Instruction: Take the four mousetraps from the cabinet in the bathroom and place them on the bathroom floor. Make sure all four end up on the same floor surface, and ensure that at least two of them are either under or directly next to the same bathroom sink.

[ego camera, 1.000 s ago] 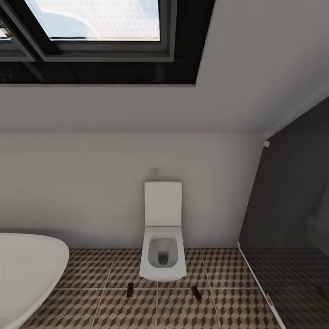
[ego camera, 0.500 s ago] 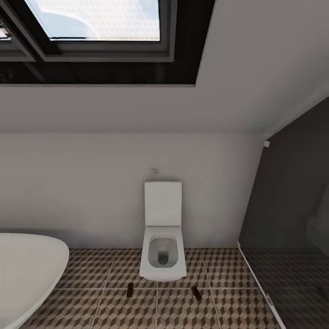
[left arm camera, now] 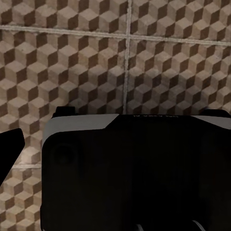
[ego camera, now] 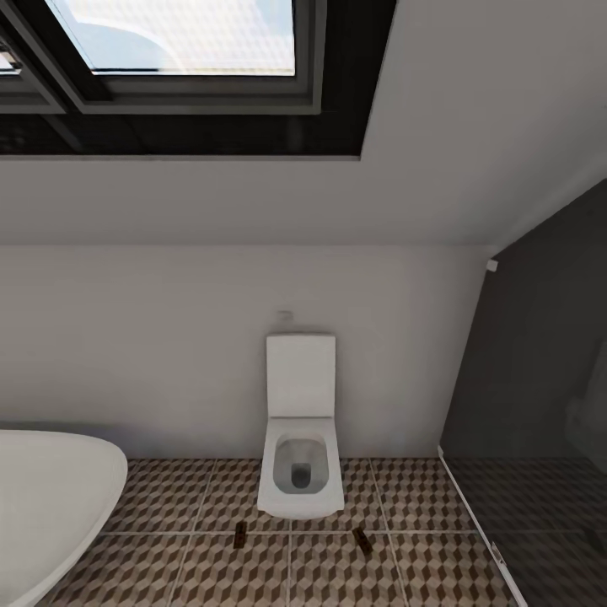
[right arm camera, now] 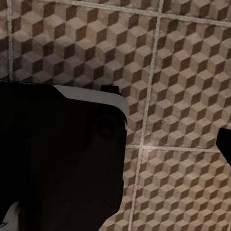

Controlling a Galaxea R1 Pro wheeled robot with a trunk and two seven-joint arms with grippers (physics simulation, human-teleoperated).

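Nothing has shifted over the last second: two mousetraps [ego camera: 241, 533] [ego camera: 362, 540] lie low in frame on the bathroom floor [ego camera: 211, 573] before the toilet [ego camera: 300, 472], no sink nearby. I cannot tell either gripper's finger spread.

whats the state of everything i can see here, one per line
toilet: lid raised upright, bowl open.
left mousetrap: lying flat on the bathroom floor, in front of the toilet, nothing touching it.
right mousetrap: lying flat on the same tiles, turned at an angle.
bathtub: interior partly visible from here.
window: looks closed.
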